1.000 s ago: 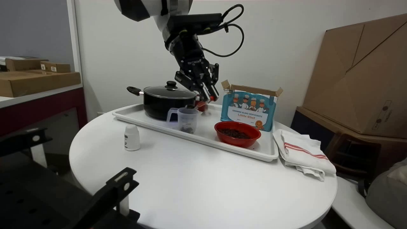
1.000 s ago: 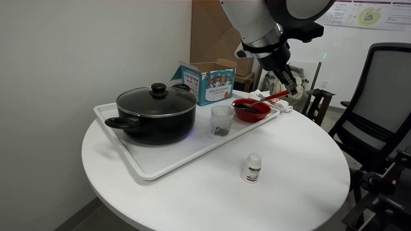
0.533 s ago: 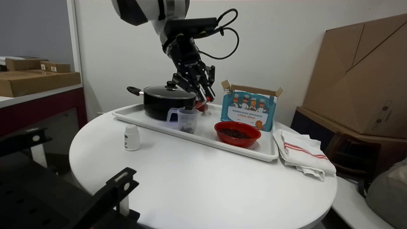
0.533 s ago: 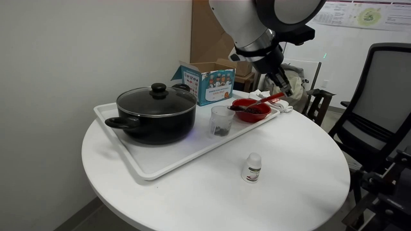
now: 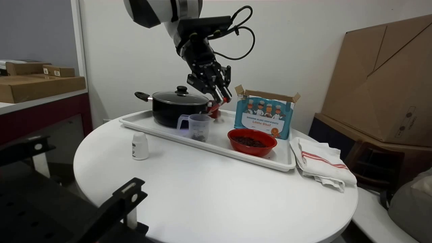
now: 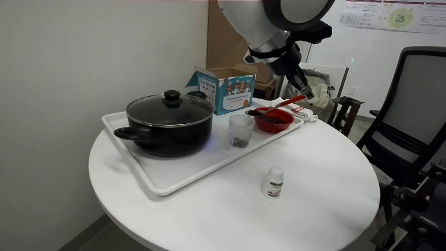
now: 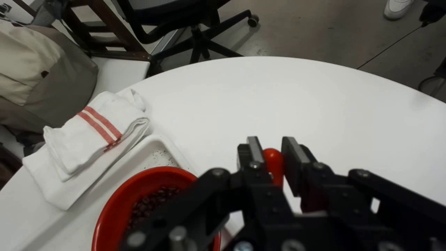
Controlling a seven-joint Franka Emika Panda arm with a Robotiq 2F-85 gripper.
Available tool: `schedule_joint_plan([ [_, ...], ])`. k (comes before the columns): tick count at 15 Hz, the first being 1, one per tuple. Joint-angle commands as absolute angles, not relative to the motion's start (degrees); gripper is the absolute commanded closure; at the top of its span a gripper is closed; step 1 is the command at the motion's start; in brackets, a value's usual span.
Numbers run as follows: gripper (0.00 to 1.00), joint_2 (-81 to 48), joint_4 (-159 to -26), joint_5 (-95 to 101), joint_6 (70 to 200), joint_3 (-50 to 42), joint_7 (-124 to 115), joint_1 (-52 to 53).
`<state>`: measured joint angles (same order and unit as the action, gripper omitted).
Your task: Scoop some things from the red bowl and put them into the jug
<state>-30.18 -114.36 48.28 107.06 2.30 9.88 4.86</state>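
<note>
The red bowl point(image 5: 252, 148) holds dark beans and sits on the white tray; it also shows in an exterior view point(image 6: 277, 128) and in the wrist view point(image 7: 113, 209). The clear jug point(image 5: 199, 126), with some dark pieces at its bottom, stands on the tray between bowl and pot; it also shows here point(image 6: 241, 127). My gripper point(image 7: 273, 153) is shut on the red handle of a spoon point(image 6: 291, 101). In both exterior views the gripper point(image 5: 223, 97) is above the tray. The spoon's head holds dark beans, close to the jug's rim in an exterior view; its exact height is unclear.
A black lidded pot point(image 6: 170, 136) stands on the white tray point(image 6: 167, 190). A blue open carton point(image 5: 263, 116) stands behind the bowl. A folded white towel point(image 5: 322, 160) lies at the tray's end. A small white bottle point(image 6: 273, 183) stands on the round table.
In an exterior view the gripper and spoon have moved left, the spoon's head from over the bowl toward the jug. The gripper dipped slightly, then rose. Bowl and jug have not moved.
</note>
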Motion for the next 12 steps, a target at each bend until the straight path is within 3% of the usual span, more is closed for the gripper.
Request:
schedule_joint_plan([
  [1,0.9,-31.11,-111.62,48.7,102.83,2.43,9.63,5.8],
  [12,0.9,-33.83,-108.33,50.52,95.27,2.67,9.02,7.71],
])
